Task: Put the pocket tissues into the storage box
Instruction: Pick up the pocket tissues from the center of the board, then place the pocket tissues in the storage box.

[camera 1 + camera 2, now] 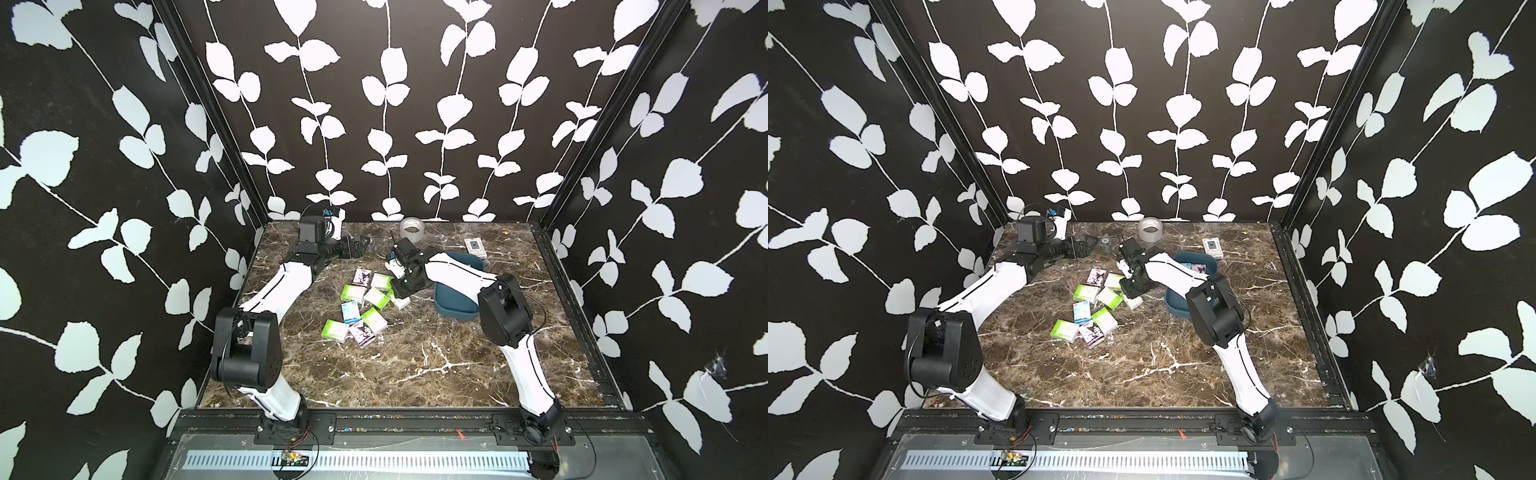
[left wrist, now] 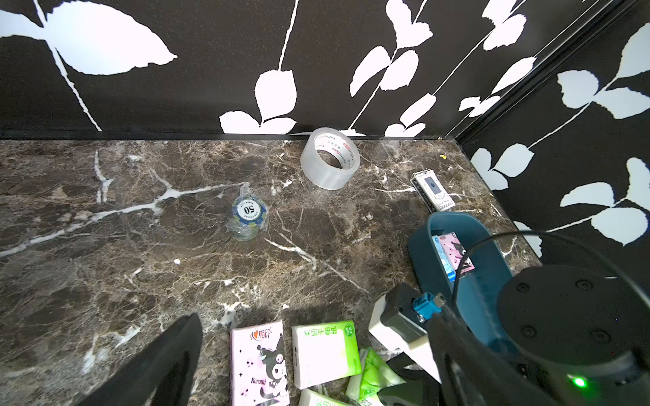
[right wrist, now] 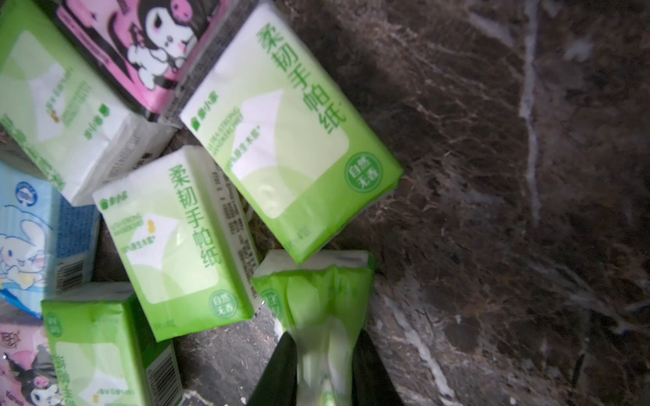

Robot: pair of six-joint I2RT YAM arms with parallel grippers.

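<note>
Marble, brown with white veins, tops the table (image 1: 415, 365). Around its centre, spreading toward 11 o'clock, lies a loose heap of pocket tissues (image 1: 362, 305): small flat rectangular packs in white-and-lime-green, white-and-blue and black-pink cartoon print. At the heap's 3 o'clock edge the right gripper (image 3: 324, 339) holds one lime-green pack (image 3: 313, 284). Its two black fingers (image 3: 281, 365) are drawn in narrow, and the wrapper is creased and bunched between them. The corner of a neighbouring green pack (image 3: 292, 140) touches it, and I cannot tell whether it is clear of the marble. The storage box (image 1: 1177, 309), a shallow dark teal-blue plastic tray with rounded corners and low walls, sits at 2 o'clock on the table, just beside the heap and partly hidden under the right arm (image 1: 457, 266). A blue pack (image 2: 441, 253) and a pink cartoon pack (image 2: 457, 251) lie inside, toward its far end. The left gripper (image 1: 365, 245) is at 11 o'clock with its jaws spread wide and nothing between them, near a wrapped stack of poker chips (image 2: 248, 214). A clear tape roll (image 1: 413, 228) sits at 12 o'clock by the back wall. A white rectangular gadget with a dark screen (image 1: 475, 246) lies at 1 o'clock, near the box's far end.
</note>
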